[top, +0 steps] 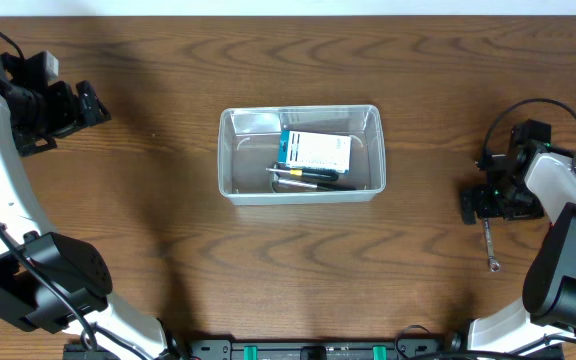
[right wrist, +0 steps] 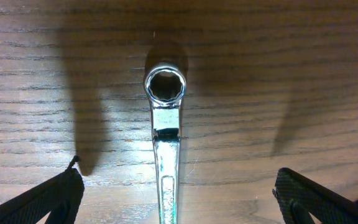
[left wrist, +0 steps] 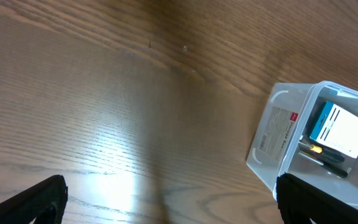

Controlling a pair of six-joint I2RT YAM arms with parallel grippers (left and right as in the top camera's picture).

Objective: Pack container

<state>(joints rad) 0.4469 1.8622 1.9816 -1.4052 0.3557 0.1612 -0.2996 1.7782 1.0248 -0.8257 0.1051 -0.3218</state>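
Your container (top: 248, 150) sits mid-desk (top: 168, 260), long side running left to right. It's got a blue-and-white box (top: 314, 151) in it, plus a couple of dark pen-like tools (top: 308, 177) lying just beside the box on the side nearest you. The wrench (right wrist: 165, 155) is flat on the desk, well off to the container's right. Your right jaws are spread wide on either side of the wrench's shaft, clear of it and gripping nothing. Left jaws hang well off to the container's left, wide open too and empty.
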